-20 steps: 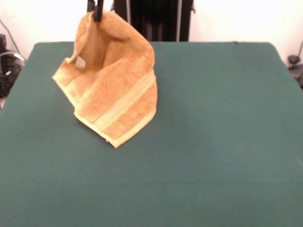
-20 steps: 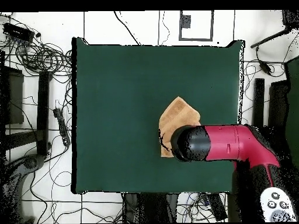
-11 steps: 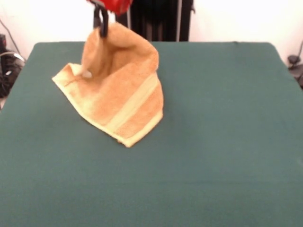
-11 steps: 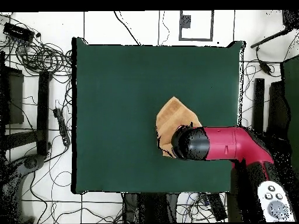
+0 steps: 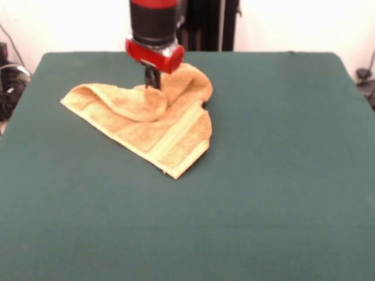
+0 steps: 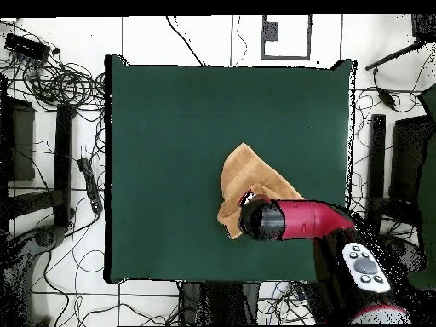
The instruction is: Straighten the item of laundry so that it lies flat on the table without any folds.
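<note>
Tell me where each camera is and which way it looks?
Front view: sits across the table, facing the robot; shows the arm's red-and-black end and pincer coming down onto the towel.
Overhead view: sits above, looking straight down; shows the red arm over the towel.
Both show the towel, table and arm.

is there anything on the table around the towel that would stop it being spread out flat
Nothing visible does. The towel lies bunched under the gripper, and the green table around it is bare on every side in both views.
</note>
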Tool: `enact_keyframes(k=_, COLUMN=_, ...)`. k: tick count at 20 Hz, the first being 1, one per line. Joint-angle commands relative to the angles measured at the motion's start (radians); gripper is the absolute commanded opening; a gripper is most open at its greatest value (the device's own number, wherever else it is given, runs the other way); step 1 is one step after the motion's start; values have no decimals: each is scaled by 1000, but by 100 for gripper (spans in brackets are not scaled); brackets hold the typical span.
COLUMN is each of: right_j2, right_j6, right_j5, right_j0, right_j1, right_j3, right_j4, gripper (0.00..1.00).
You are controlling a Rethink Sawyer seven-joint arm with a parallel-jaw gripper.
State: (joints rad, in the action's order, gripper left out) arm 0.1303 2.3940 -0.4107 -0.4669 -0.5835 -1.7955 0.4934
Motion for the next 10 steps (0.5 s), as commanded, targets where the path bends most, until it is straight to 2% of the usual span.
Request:
enact_keyframes(k=1, right_j2=-97, right_j6=353, right_j5=115, right_j0=87, right_j1=144, right_j3=-154, right_j4=-166, gripper=0)
enact_keyframes(k=5, right_j2=-142, right_j6=343, right_j5=167, right_j0=116, right_j1=156, right_j3=-178, right_j4=-226, gripper=0)
enact_keyframes(k=10, right_j2=-170, right_j6=269, right_j5=179, right_j0=118, right_j1=156, right_j3=-183, right_j4=-269, gripper=0)
